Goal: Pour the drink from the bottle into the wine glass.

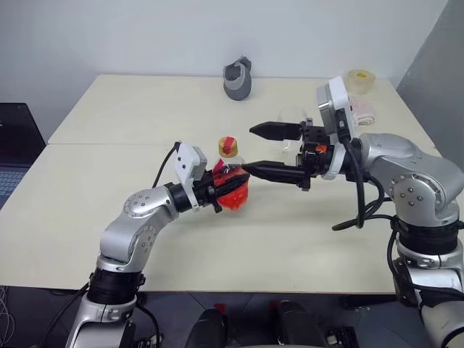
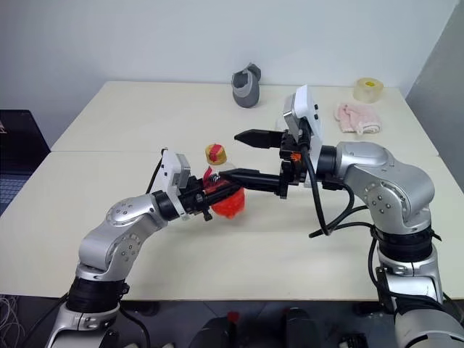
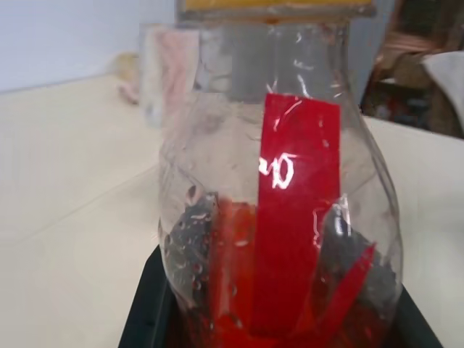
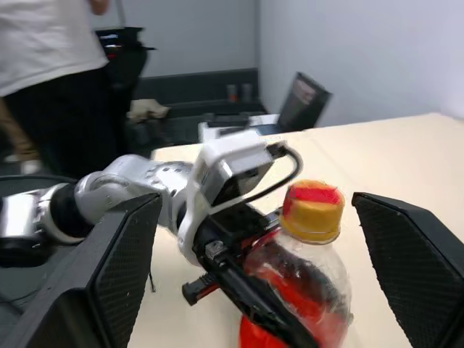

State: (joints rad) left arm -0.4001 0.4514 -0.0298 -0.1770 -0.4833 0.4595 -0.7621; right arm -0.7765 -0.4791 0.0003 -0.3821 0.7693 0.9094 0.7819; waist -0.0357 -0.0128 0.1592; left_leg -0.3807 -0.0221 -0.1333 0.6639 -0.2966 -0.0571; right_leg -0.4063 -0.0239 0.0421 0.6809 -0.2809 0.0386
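With the left gripper clamped on the bottle beside the wine glass, the right gripper, spread wide around the yellow cap, likely must close and unscrew it.

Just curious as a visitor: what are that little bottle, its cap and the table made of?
The bottle looks like thin clear plastic: glossy, see-through, droplets inside. Its cap seems yellow moulded plastic, fairly matte. The table shows a smooth, pale cream, matte top, probably laminate; that stays uncertain.
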